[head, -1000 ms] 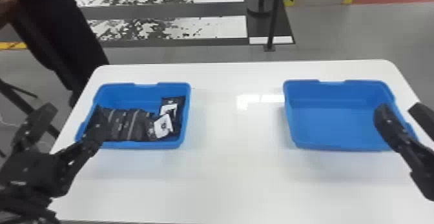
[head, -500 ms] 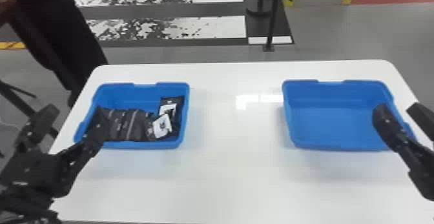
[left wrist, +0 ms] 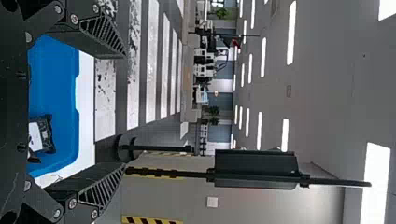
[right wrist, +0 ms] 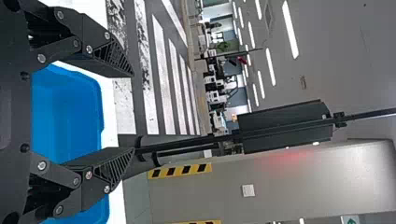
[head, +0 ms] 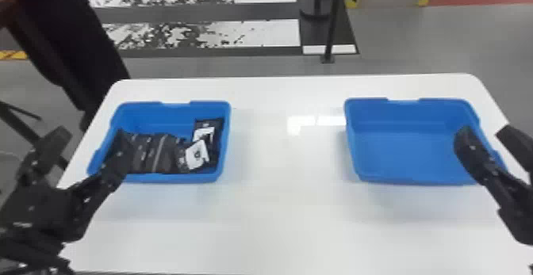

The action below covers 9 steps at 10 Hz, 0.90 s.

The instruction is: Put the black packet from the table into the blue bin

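Observation:
Several black packets [head: 154,151] lie in the left blue bin [head: 178,178], most in a row along its near side; one with a white label [head: 197,154] leans by the right end. My left gripper [head: 90,144] is open over the bin's left part, one finger in front of the packets. In the left wrist view, nothing is between the fingers of my left gripper [left wrist: 124,111], and a packet [left wrist: 43,134] shows in the bin. My right gripper [head: 486,134] stands open at the right end of the other blue bin [head: 412,180]. The right wrist view shows my right gripper [right wrist: 133,113] holding nothing.
Both bins stand on a white table [head: 285,214], with a wide stretch of tabletop between them. Behind the table are a black post [head: 333,24] and striped flooring. A dark-clothed person stands beyond the table's left back corner.

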Motion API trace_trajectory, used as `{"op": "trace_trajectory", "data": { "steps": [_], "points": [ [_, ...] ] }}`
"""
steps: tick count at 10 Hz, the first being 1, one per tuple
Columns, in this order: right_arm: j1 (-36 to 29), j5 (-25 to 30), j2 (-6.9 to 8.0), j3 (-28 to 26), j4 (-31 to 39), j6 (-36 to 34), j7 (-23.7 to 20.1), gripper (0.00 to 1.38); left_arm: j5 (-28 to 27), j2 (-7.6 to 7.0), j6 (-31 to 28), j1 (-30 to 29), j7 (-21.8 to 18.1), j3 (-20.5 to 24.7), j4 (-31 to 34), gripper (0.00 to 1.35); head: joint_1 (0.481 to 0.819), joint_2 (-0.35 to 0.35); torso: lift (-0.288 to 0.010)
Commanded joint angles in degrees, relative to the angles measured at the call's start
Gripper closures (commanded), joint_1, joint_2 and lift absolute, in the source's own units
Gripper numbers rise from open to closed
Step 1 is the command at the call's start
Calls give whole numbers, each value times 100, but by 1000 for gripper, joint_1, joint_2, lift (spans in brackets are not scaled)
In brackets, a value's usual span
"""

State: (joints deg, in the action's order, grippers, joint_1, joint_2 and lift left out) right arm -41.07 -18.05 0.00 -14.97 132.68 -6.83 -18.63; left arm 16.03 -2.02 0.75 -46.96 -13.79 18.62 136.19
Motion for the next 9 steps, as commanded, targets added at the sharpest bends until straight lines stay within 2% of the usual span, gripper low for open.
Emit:
{"op": "trace_trajectory", "data": {
  "steps": [1, 9],
  "points": [
    [1, 0, 5, 0, 0, -6, 0, 504, 8, 0, -4, 0, 0, -11, 0, 214, 695, 66, -110],
    [29, 11, 5, -11, 0, 22, 0, 504, 76, -35, 10, 14, 0, -68, -14, 214, 695, 56, -110]
  ]
}}
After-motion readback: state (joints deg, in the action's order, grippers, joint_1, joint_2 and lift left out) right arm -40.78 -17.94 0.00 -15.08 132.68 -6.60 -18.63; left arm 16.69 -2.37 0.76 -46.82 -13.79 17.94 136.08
